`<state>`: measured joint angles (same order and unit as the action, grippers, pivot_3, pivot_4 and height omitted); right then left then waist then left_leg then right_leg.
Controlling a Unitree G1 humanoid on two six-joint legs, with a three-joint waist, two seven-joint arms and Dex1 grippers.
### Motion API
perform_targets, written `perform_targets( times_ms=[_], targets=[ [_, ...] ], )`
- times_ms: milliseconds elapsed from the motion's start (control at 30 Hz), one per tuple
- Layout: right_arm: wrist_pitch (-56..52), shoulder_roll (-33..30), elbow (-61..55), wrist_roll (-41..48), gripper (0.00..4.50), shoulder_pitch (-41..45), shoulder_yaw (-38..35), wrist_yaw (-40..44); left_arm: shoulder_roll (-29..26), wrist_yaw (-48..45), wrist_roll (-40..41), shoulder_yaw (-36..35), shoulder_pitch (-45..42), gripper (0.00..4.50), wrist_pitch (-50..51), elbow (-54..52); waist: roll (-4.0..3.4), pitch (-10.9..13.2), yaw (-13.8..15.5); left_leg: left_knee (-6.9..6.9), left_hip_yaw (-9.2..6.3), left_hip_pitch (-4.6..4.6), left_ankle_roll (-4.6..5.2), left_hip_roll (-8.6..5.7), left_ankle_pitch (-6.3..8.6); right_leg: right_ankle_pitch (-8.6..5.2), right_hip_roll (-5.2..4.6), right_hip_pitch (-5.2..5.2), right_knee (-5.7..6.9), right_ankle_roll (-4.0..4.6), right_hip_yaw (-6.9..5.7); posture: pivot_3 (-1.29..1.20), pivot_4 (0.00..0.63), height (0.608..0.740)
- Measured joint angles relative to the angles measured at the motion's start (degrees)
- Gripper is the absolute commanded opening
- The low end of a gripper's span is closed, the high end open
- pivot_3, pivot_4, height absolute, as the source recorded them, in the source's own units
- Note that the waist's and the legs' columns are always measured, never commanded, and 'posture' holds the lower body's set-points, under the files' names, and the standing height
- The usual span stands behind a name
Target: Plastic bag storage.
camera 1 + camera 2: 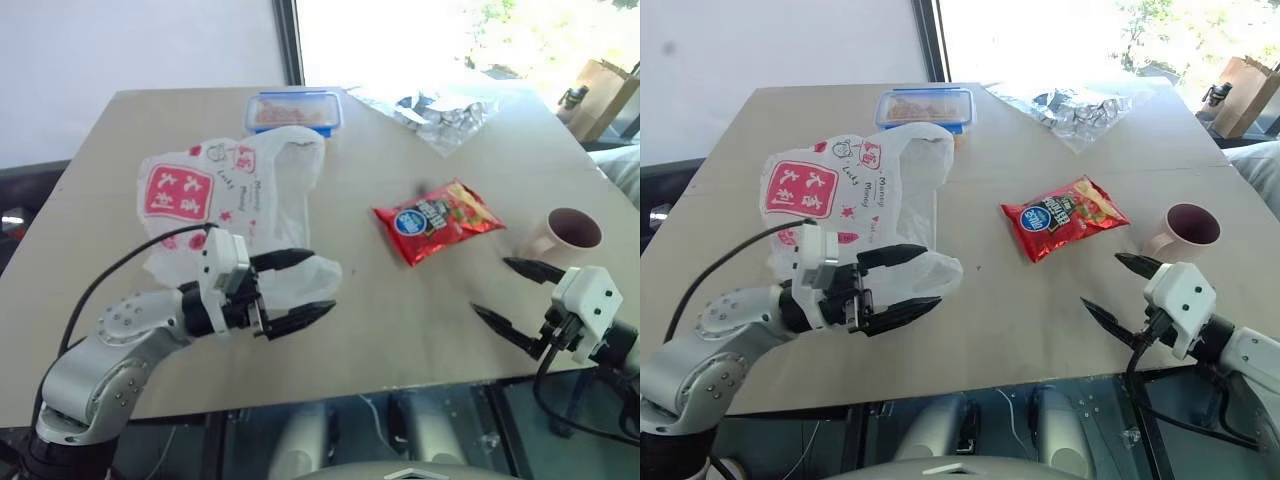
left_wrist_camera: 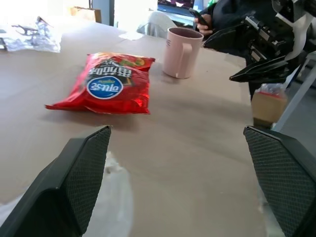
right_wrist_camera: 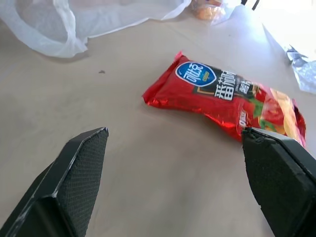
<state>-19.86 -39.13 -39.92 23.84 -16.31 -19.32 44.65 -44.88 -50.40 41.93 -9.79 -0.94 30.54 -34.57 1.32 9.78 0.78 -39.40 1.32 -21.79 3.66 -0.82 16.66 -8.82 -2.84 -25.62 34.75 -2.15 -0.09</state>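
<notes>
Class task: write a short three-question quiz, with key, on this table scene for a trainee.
1. True or false: the left gripper is shut on the plastic bag.
2. Which lies between the plastic bag and the pink mug?
A. red snack packet
B. blue-lidded box
C. silvery wrapper
3. Fill in: both grippers' jaws stand ____; see the right gripper.

Key: 1 false; 2 A; 3 open.
</notes>
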Motion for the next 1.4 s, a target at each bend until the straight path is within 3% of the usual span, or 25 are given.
perform_targets(
  times_ms=[100, 200, 267, 400, 567, 667, 733, 867, 933, 1033, 1100, 1300, 1400],
  targets=[
    [0.05, 0.01, 0.60, -0.46, 4.35, 1.09, 1.36, -0.17, 0.14, 3.68, 2.59, 0.25, -0.82, 4.50, 4.02, -0.79, 0.01, 0.01, -0.01, 0.00, -0.01, -0.03, 0.00, 0.00, 0.00, 0.00, -0.03, -0.01, -0.01, 0.00, 0.01, 0.00, 0.150, 0.740],
    [0.14, 0.01, 0.81, -0.75, 4.35, 1.51, 1.60, -0.20, -0.11, 9.96, 16.84, -1.09, -0.58, 4.50, 13.00, -2.66, 0.01, 0.02, -0.03, 0.00, -0.08, -0.04, 0.01, 0.02, 0.00, 0.01, -0.15, -0.02, 0.01, 0.00, -0.05, 0.00, 0.150, 0.740],
    [0.18, 0.00, 1.23, -0.79, 4.35, 1.72, 1.78, -0.13, -3.17, 14.54, 27.19, -2.02, 0.90, 4.50, 19.12, -3.21, -0.01, 0.02, -0.08, 0.01, -0.10, -0.02, 0.00, 0.02, 0.00, 0.00, -0.13, -0.02, 0.04, 0.00, -0.06, 0.00, 0.150, 0.740],
    [0.22, -0.31, 1.95, -0.83, 4.35, 2.01, 1.78, -0.03, -4.42, 26.04, 38.99, -1.90, 1.55, 4.50, 24.31, -2.12, -0.04, 0.04, -0.01, 0.00, -0.08, 0.01, -0.01, 0.01, -0.01, 0.01, -0.12, 0.01, 0.05, -0.01, -0.05, 0.00, 0.150, 0.740],
    [0.29, -0.66, 1.87, -0.89, 4.35, 1.73, 1.56, -0.15, 4.06, 49.25, 45.30, 2.70, -4.06, 4.50, 24.07, 5.65, 0.01, 0.01, 0.17, -0.05, -0.12, 0.05, -0.03, -0.05, -0.03, 0.03, -0.12, 0.12, 0.07, 0.00, -0.05, 0.00, 0.150, 0.740],
    [0.09, -0.68, 1.65, -0.92, 4.35, 1.19, 1.35, -0.42, 7.99, 57.78, 48.52, 4.69, -6.46, 4.50, 23.50, 7.92, 0.00, 0.01, 0.13, -0.04, -0.12, 0.04, -0.05, -0.06, -0.03, 0.17, -0.14, 0.10, 0.07, 0.24, -0.05, 0.00, 0.150, 0.740],
    [-0.06, -0.75, 0.74, -0.92, 4.35, 0.95, 1.26, -0.95, 13.45, 66.56, 51.99, 6.15, -9.42, 4.50, 21.11, 10.72, 0.01, 0.00, 0.22, -0.05, -0.14, 0.03, -0.12, -0.08, -0.08, 0.18, -0.18, 0.11, 0.08, 0.25, -0.05, 0.00, 0.150, 0.740],
    [-0.83, -0.99, -1.07, -0.86, 4.35, 0.24, 0.81, -1.70, 20.92, 77.69, 55.39, 6.61, -12.57, 4.50, 16.09, 14.54, 0.04, -0.01, 0.29, -0.04, -0.14, 0.04, -0.29, -0.11, -0.17, 0.18, -0.18, 0.12, 0.08, 0.26, -0.04, 0.00, 0.150, 0.740],
    [-1.28, -1.00, -1.88, -0.80, 4.35, -0.08, 0.69, -2.19, 21.84, 79.78, 55.27, 6.61, -13.71, 4.50, 14.96, 15.54, 0.04, -0.02, 0.18, -0.04, -0.11, 0.05, -0.30, -0.12, -0.18, 0.18, -0.14, 0.12, 0.08, 0.27, -0.03, 0.00, 0.150, 0.740],
    [-2.32, -1.01, -2.60, -0.77, 4.50, -0.42, 0.32, -3.01, 22.10, 79.07, 50.26, 6.87, -15.38, 3.65, 14.44, 16.76, 0.03, -0.02, 0.21, -0.04, -0.09, 0.06, -0.31, -0.14, -0.19, 0.18, -0.08, 0.14, 0.08, 0.27, -0.02, 0.00, 0.150, 0.740],
    [-2.49, -1.01, -2.90, -0.74, 4.50, -0.47, 0.32, -3.28, 22.69, 77.69, 47.81, 6.93, -15.72, 2.81, 14.05, 17.59, 0.04, -0.02, 0.21, -0.04, -0.08, 0.06, -0.30, -0.16, -0.19, 0.18, -0.07, 0.16, 0.07, 0.27, -0.01, 0.00, 0.150, 0.740],
    [-4.00, -1.00, -3.86, -0.60, 4.50, 0.86, 0.76, -4.84, 17.16, 57.04, 39.53, 5.55, -15.88, 0.20, 14.12, 15.92, 0.04, -0.02, -0.01, -0.04, -0.05, 0.07, -0.32, -0.10, -0.20, 0.14, 0.00, 0.12, 0.07, 0.22, 0.00, 0.00, 0.150, 0.740],
    [-6.48, -0.87, -3.75, -0.52, 4.50, 4.21, 2.89, -6.52, 9.80, 41.59, 36.34, 2.78, -16.51, 0.06, 14.44, 16.12, 0.04, -0.02, -0.14, -0.03, -0.04, 0.07, -0.35, -0.05, -0.21, 0.03, 0.06, 0.09, 0.08, 0.05, 0.00, 0.00, 0.150, 0.740]
  ],
)
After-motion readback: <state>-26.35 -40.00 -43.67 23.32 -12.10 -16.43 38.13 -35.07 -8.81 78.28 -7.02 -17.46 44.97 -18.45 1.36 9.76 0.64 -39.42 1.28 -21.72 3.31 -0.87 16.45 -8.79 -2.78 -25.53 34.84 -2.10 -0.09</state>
